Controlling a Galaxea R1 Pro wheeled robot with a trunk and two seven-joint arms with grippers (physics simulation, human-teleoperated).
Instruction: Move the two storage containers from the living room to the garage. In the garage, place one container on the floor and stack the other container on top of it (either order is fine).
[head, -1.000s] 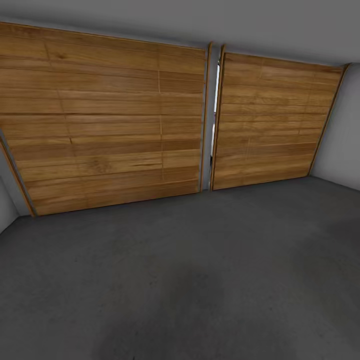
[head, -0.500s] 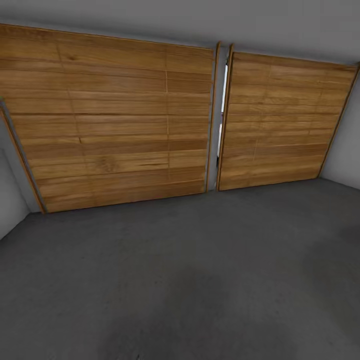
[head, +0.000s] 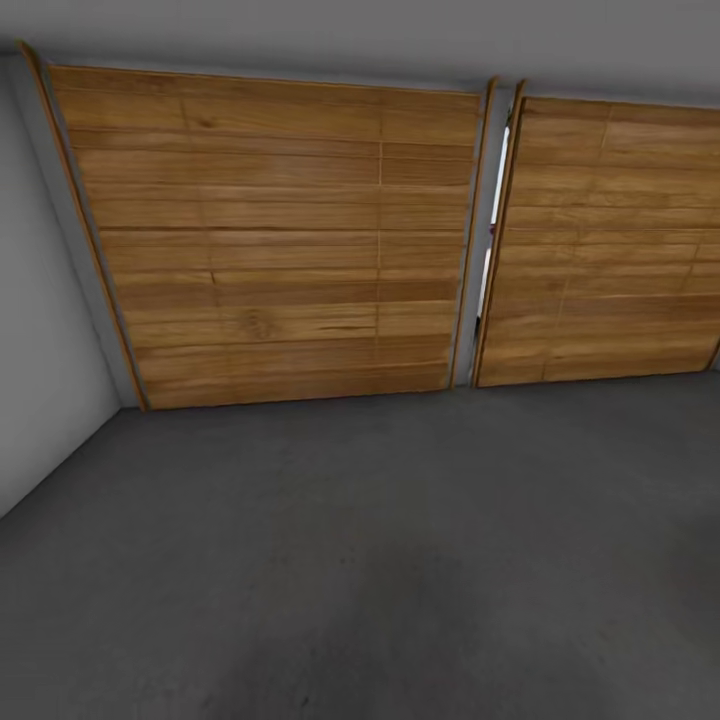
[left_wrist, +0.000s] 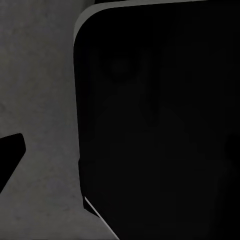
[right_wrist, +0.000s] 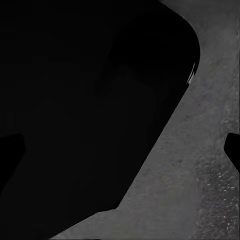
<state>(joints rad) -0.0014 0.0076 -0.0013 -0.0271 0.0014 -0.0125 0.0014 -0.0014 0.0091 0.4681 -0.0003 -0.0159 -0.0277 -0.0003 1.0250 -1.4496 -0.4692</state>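
Note:
I am in the garage, facing its two honey-coloured plank doors, the left door (head: 280, 240) and the right door (head: 610, 240). Dark grey concrete floor (head: 400, 540) spreads out below them. The two storage containers are out of view. In the right wrist view my right gripper (right_wrist: 120, 150) is open: one black fingertip (right_wrist: 233, 147) sits at one edge of the picture and the other at the opposite edge. My left gripper (left_wrist: 120, 155) also looks open and empty; one fingertip (left_wrist: 11, 150) shows against the floor, and the other merges with a dark body.
A pale grey wall (head: 45, 330) closes the left side and meets the floor in a corner. A narrow bright gap (head: 490, 230) runs between the doors. Behind each gripper a large dark rounded robot body (left_wrist: 160, 125) (right_wrist: 85, 100) hangs over mottled concrete (right_wrist: 200, 175).
The whole head picture has slid to the right, so the camera has turned left. The left wall and corner have come further into view and the right door's far edge has left it.

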